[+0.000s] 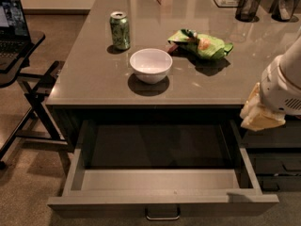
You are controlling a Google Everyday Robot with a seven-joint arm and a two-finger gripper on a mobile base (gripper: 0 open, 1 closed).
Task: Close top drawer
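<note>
One drawer gapes wide open beneath the grey counter [84,81].

From the left: a laptop [11,22] at ten o'clock, a green can [120,29] and a white bowl [150,65] above, the top drawer [162,202] pulled fully out at six o'clock, and the gripper [261,114] at three o'clock, well off the front, its state impossible to tell. A push away from the central handle [162,214] would likely skew the wide front and jam it.

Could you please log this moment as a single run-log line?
task: close top drawer | state: pulled open | gripper: near drawer's right side, away from handle | closing: not yet done
</note>
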